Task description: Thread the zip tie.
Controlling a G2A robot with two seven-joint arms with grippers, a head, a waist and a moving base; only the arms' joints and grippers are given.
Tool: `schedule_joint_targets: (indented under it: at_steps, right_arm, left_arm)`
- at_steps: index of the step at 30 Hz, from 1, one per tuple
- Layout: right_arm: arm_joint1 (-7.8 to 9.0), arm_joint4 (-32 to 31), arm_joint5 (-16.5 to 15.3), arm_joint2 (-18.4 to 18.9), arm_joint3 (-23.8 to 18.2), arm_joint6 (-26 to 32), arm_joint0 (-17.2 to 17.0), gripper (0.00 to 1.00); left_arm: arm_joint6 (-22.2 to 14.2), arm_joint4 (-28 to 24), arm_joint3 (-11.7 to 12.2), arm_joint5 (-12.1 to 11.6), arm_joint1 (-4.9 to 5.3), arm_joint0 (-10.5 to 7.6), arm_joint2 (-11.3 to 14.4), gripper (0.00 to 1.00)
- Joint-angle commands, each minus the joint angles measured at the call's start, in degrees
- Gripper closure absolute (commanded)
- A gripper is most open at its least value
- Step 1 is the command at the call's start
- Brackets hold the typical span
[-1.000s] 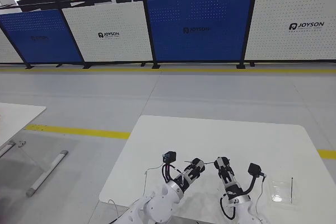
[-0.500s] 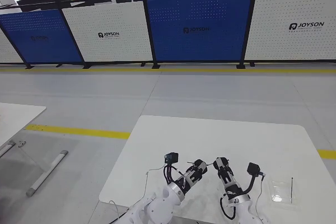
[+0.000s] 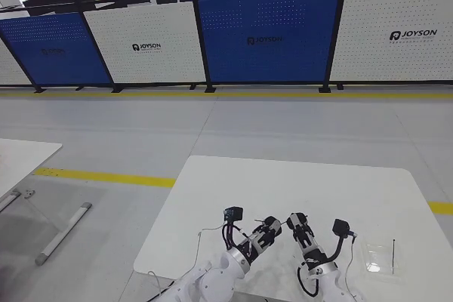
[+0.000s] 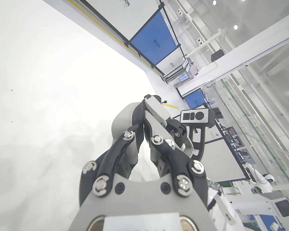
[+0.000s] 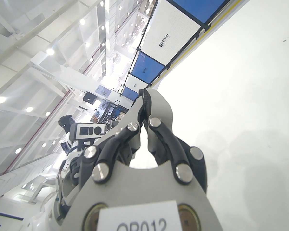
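Across the last second in the top view, the left gripper (image 3: 270,223) shifts slightly toward the right gripper (image 3: 293,220) and toward the near edge of the table (image 3: 302,181). The right gripper holds nearly the same position, so the gap between them is narrower. Both hang well above the table, tips facing each other. The left gripper is clenched on the zip tie (image 4: 134,127), and a thin dark strip projects from between its fingers. The right gripper is also clenched. A small dark piece shows at its tip, judged to be the other end of the same zip tie. The narrowing gap indicates the alignment step, with the tail being brought to the head. Whether the tail has entered the head cannot be told. A second zip tie (image 3: 393,253) lies beside a clear bag (image 3: 375,257), well apart from both grippers.
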Motion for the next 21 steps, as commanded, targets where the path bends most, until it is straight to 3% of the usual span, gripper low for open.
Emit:
schedule_joint_targets:
  at_steps: [1, 7, 15, 21]
  right_arm:
    - [-0.05, -0.2, 0.0, 0.2, -0.1, -0.3, -0.2, 1.0]
    - [-0.22, -1.0, 0.8, 0.6, -0.5, -0.6, -0.5, 1.0]
    - [-0.56, -1.6, 1.4, 0.8, -0.1, -1.2, -0.5, 1.0]
    - [-0.78, -1.7, 1.1, 0.9, 0.2, -1.1, -0.6, 1.0]
  left_arm:
    - [0.1, -0.2, 0.0, 0.5, -0.07, -0.13, 0.0, 0.72]
    - [-0.4, 0.3, 0.0, 0.4, -0.07, -0.3, 0.0, 0.71]
    - [0.2, -0.1, -0.5, -0.1, 0.12, 0.52, -1.4, 0.93]
    - [0.3, -0.6, -0.8, -0.5, 0.29, 1.3, -2.5, 0.95]
